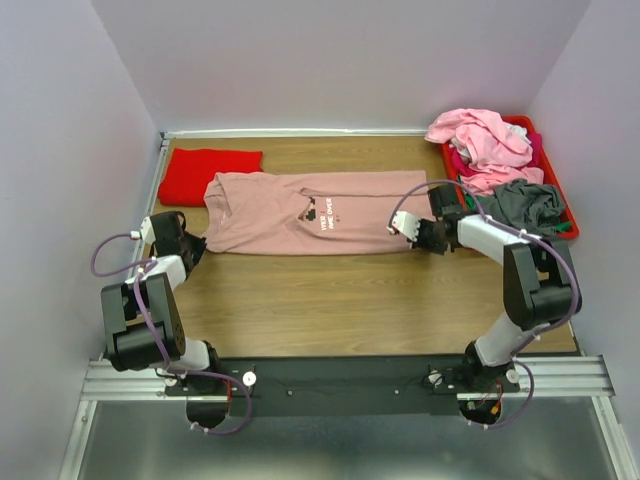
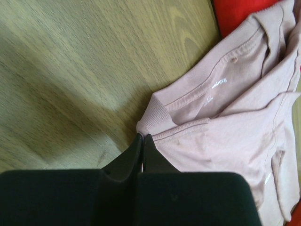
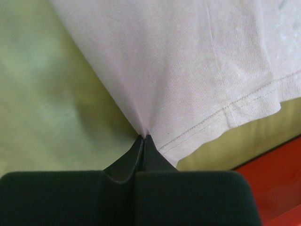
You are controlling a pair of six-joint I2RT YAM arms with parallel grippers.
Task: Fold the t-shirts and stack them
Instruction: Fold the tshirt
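A dusty-pink t-shirt (image 1: 290, 212) with a small dark chest print lies stretched lengthwise across the far half of the table, neck to the left. My left gripper (image 1: 197, 240) is shut at its neck end; in the left wrist view the closed tips (image 2: 142, 137) pinch the edge by the ribbed collar (image 2: 155, 115). My right gripper (image 1: 410, 229) is shut on the hem end; in the right wrist view the tips (image 3: 145, 137) pinch the fabric (image 3: 188, 61) and pull it taut. A folded bright red t-shirt (image 1: 208, 175) lies at the far left.
A red plastic bin (image 1: 571, 226) at the far right holds a heap of light pink (image 1: 482, 138), magenta (image 1: 462, 160) and grey (image 1: 527, 203) shirts. Its red edge shows in the right wrist view (image 3: 277, 188). Walls enclose the table on three sides.
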